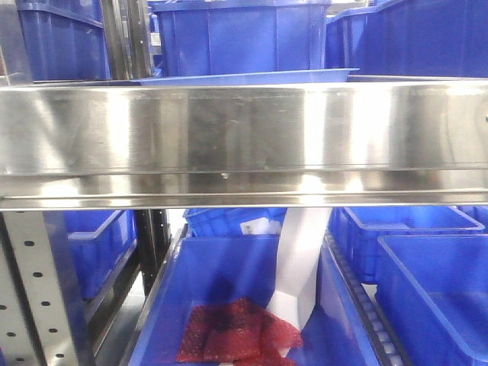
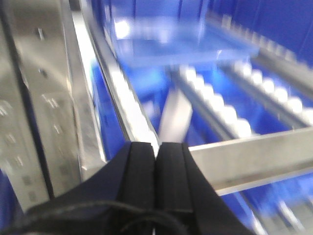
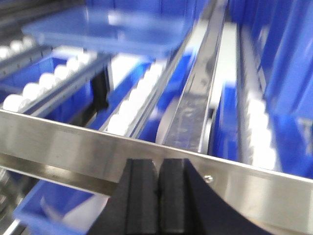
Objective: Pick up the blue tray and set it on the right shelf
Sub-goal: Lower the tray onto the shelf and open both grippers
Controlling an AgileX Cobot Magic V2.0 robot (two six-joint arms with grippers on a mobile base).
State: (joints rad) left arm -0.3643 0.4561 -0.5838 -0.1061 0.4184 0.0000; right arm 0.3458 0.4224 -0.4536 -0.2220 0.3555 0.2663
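Observation:
The blue tray (image 1: 252,77) lies flat on the steel rack shelf (image 1: 244,137), just behind its wide shiny front lip. It also shows in the left wrist view (image 2: 181,44) and in the right wrist view (image 3: 102,29), resting on the white roller tracks. My left gripper (image 2: 157,149) is shut and empty, in front of the shelf's lip and apart from the tray. My right gripper (image 3: 160,166) is shut and empty, just in front of the lip. Neither gripper shows in the front view.
Deep blue bins (image 1: 236,34) stand behind the tray. Below the shelf are more blue bins (image 1: 427,290); one holds a red mesh bag (image 1: 236,332) and a white strip. A perforated grey upright (image 1: 38,290) stands at the left. Roller tracks (image 3: 254,132) run along the shelf.

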